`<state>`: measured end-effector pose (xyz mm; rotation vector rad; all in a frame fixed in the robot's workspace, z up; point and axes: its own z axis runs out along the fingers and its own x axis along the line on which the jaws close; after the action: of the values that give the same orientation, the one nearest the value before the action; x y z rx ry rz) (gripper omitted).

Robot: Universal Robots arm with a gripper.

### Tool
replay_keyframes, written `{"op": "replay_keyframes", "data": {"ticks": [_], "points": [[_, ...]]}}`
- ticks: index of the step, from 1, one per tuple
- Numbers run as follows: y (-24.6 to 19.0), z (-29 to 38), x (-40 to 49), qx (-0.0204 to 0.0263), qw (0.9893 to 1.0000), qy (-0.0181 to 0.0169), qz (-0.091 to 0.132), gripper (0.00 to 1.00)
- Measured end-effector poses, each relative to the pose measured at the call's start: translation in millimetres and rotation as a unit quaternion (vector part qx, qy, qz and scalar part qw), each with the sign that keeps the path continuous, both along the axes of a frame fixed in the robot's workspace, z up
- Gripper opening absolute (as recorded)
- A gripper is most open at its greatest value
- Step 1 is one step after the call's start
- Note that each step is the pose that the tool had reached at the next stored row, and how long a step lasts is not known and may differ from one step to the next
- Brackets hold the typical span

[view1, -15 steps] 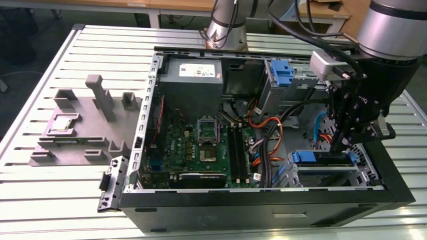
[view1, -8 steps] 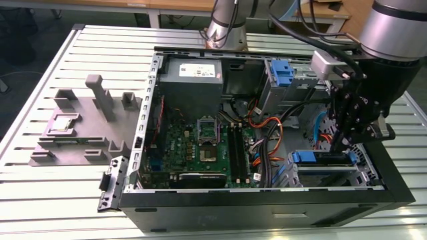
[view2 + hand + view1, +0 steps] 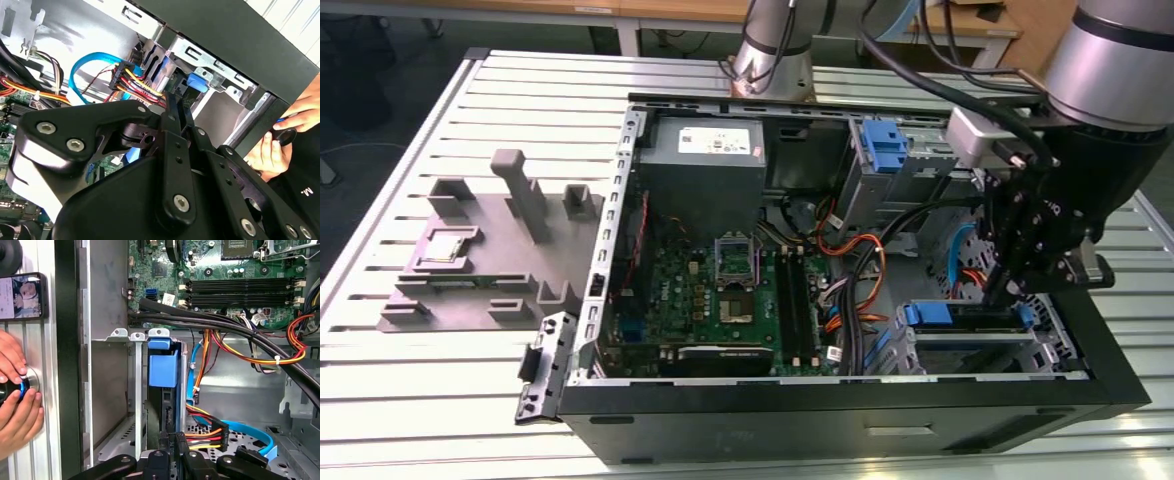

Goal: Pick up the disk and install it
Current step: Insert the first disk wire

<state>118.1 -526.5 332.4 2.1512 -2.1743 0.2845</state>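
The open black computer case (image 3: 854,430) lies on the slatted metal table (image 3: 400,400). In its grey metal drive cage (image 3: 112,390) stands the disk (image 3: 162,367), edge-on in a bright blue plastic carrier. It is probably dense, stiff and shock-sensitive, and best held by its carrier edges. The black gripper (image 3: 168,436) sits at its rear edge, jaws drawn together, apparently clamped on that edge. Orange-yellow power wires (image 3: 205,432) and a blue data cable (image 3: 247,430) crowd alongside.
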Motion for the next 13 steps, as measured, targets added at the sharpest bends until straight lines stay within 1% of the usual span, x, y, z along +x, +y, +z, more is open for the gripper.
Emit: {"op": "replay_keyframes", "data": {"ticks": [3,6,8,11,13], "points": [[-0.5,-1.1,0.0,0.005,1.0,0.0,0.0,0.17],[-2.9,-1.9,0.0,0.0095,1.0,0.0,0.0,0.17],[-4.1,-2.5,0.0,0.0118,0.9999,0.0,0.0,0.17],[-4.8,-3.1,0.0,0.0148,0.9999,0.0,0.0,0.17],[-4.9,-3.1,0.0,0.0153,0.9999,0.0,0.0,0.17]]}}
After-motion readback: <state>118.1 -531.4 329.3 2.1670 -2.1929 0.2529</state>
